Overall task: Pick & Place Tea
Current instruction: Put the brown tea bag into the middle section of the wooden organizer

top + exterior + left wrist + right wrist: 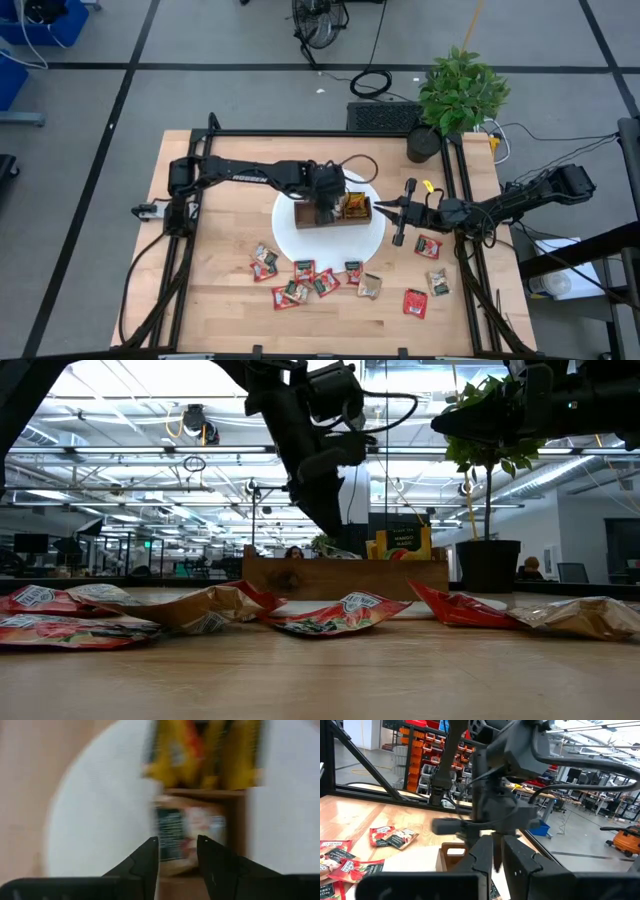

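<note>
**Operator:** Low view first: nearest my camera the loose tea sachets (330, 615) lie flat on the table (320, 680), red ones and tan ones in a ragged row across the front. Behind them stands the wooden tray (345, 577), with yellow packets upright at one end.

**Second:** And from above?

**Operator:** From the high view I count the sachets (300, 283) scattered over the table's near half, a few more toward the right side (428, 246). Farther back the tray (335, 214) sits on a white round plate (372, 240).

**Second:** Where's the left gripper?

**Operator:** The left gripper (327, 205) hangs right over the tray. In its wrist view the fingers (145, 865) stand partly apart with nothing between them, and below them a tan sachet (192, 832) lies in a compartment next to the yellow ones (205, 755).

**Second:** The right one?

**Operator:** I have the right gripper (385, 209) just beside the tray's right end, above the plate's edge, fingers (482, 857) drawn nearly together, holding nothing I can see. At the table's back right corner stands a potted plant (455, 95).
</note>
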